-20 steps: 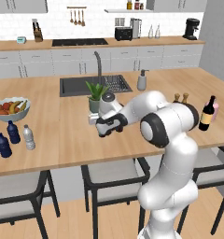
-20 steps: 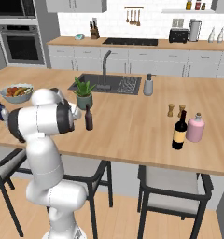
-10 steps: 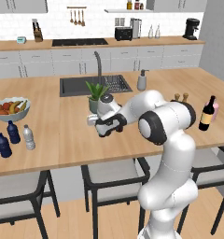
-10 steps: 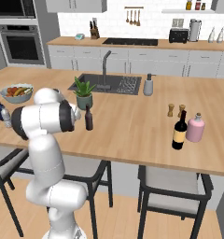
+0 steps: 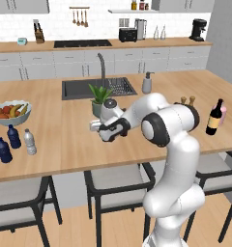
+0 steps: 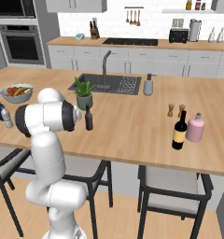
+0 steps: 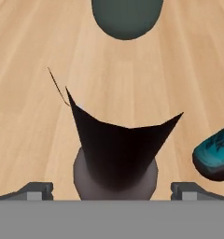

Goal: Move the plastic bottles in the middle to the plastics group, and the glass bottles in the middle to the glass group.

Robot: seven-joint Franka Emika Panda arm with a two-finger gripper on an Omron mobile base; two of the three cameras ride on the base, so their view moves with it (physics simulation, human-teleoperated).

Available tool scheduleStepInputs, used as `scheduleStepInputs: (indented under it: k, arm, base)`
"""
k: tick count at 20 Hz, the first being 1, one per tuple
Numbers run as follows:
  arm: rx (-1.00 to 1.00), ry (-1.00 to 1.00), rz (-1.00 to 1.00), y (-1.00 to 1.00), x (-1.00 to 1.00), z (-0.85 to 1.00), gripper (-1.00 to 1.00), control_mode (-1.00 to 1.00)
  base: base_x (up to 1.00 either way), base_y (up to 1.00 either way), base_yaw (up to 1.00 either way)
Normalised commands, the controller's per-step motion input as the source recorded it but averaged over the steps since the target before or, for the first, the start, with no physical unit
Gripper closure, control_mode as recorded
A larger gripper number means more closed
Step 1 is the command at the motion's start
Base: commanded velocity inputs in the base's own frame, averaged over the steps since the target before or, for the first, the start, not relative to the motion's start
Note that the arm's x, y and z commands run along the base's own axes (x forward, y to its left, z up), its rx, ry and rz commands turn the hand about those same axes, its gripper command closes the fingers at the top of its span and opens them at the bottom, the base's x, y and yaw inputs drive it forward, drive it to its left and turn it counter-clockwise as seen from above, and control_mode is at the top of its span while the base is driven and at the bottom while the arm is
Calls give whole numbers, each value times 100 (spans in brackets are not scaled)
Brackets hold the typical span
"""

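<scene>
The gripper (image 7: 112, 189) sits directly over one of the glass bottles in the middle (image 6: 89, 117). The hand view looks straight down the bottle's dark neck, with one finger tip (image 7: 35, 190) on each side near the bottom edge. The jaws stand wide, with a clear gap to the bottle on both sides, so they are released and hold nothing.

The bottle is upright on the island counter (image 6: 132, 126), just in front of the potted plant (image 6: 83, 93). Its long axis is vertical and lines up with the gripper's approach axis, so judging by this, the next move is a close around the neck or body. A second dark bottle (image 7: 215, 156) with a teal label lies at the right edge of the hand view, close to the first. That is a collision risk if the fingers close off-centre.

The glass group lies far right on the counter: the wine bottle (image 6: 179, 130) and the pink bottle (image 6: 195, 128), well apart from the grasp point, so the carry is long.

The plastics group lies far left. The clear plastic bottle (image 5: 29, 142) already stands just beside the blue bottles (image 5: 8, 144), near the fruit bowl (image 5: 10, 112).
</scene>
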Motion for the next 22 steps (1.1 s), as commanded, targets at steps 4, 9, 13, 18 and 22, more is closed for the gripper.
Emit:
scheduleStepInputs:
  k: [4,9,13,18,22]
  arm:
    - [0,0,2,0,9,-3,-100,-100]
    - [0,0,0,0,2,-3,-100,-100]
    - [0,0,0,0,0,0,100,-100]
    - [0,0,0,0,0,0,100,-100]
    - [0,-1,0,-3,-8,0,100,-100]
  base:
    - [0,0,0]
    - [0,0,0]
    - [0,0,0]
    - [0,0,0]
    - [0,0,0]
